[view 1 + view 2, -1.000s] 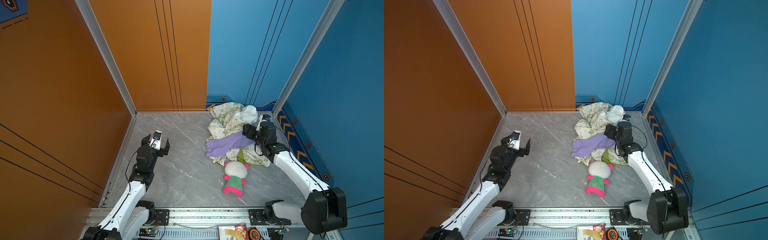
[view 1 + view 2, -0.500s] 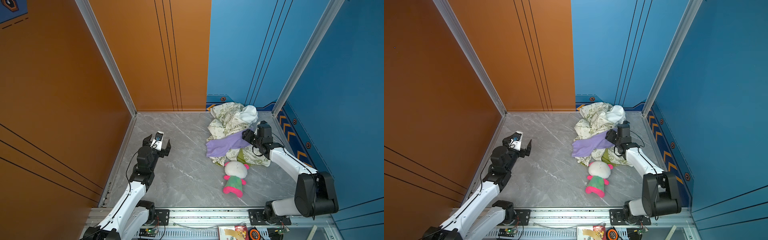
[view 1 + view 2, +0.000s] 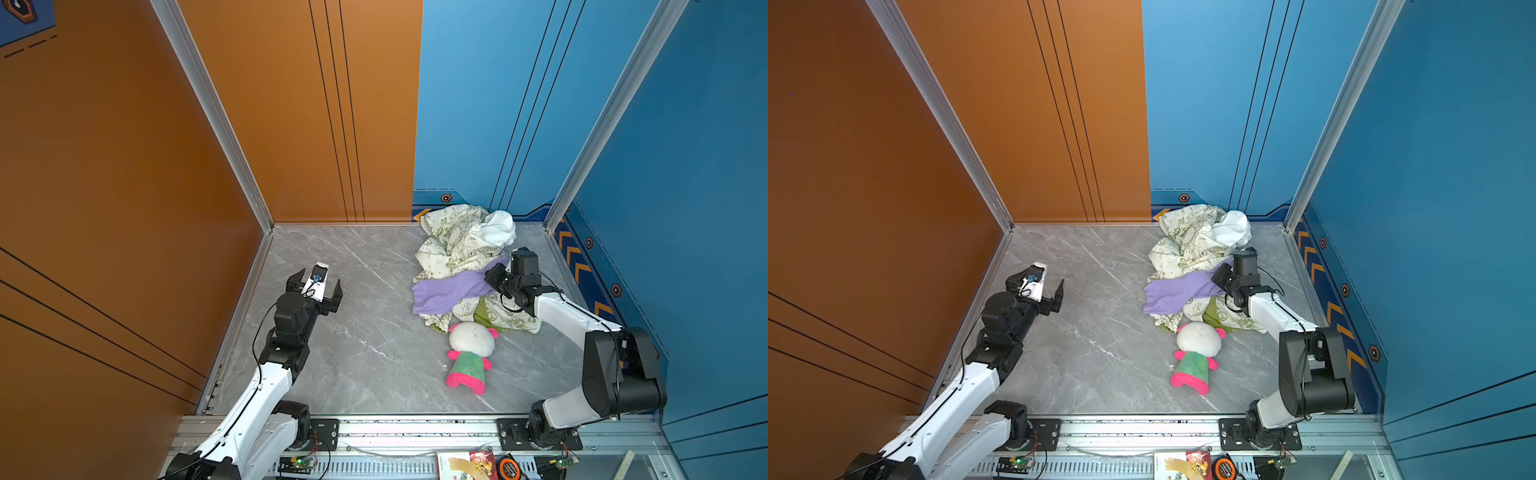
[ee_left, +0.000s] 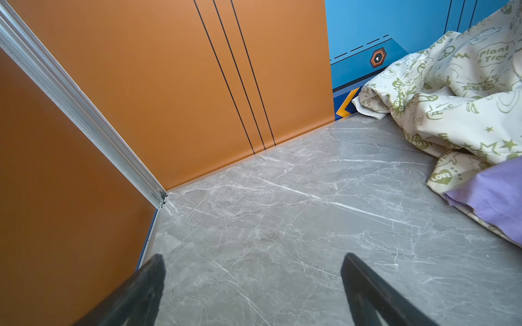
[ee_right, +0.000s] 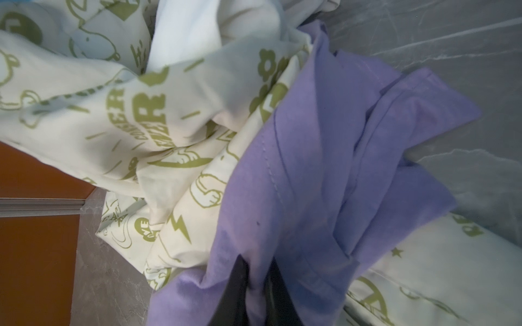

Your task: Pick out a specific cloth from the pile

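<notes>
1. Lavender-purple cloth [image 3: 446,293] lay draped across the near side of the pile [image 3: 455,245], a cream green-printed sheet with white fabric, at the far right of the grey marbled floor [image 3: 365,332].
2. The right gripper [image 5: 258,266] was clamped on a fold at the cloth's right end.
3. The left gripper [image 4: 253,259] hung with its jaws wide apart, well apart from the pile.
4. A pink-and-green plush toy [image 3: 469,357] lay just in front of the pile.

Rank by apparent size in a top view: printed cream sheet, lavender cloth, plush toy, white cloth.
1. printed cream sheet: largest, even partly covered.
2. lavender cloth and plush toy: look about alike, too close to rank.
3. white cloth: smallest, though partly tucked into the sheet.
</notes>
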`<act>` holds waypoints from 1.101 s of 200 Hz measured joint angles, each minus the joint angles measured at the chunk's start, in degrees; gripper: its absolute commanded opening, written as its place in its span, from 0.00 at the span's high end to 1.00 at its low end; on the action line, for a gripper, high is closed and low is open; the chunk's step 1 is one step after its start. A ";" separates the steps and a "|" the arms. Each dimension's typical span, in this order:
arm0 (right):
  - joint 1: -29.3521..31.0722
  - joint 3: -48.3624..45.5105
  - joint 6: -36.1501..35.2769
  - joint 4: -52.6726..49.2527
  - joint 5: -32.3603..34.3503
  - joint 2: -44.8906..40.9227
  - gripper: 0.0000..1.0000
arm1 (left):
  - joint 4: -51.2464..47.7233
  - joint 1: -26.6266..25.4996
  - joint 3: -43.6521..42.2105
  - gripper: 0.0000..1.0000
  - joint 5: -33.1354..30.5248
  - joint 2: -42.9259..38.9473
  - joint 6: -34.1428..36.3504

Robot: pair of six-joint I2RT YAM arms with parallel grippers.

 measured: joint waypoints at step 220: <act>-3.58 8.33 0.17 1.97 7.72 -14.12 0.95 | 0.00 -0.74 -0.02 0.02 -0.26 -0.02 0.81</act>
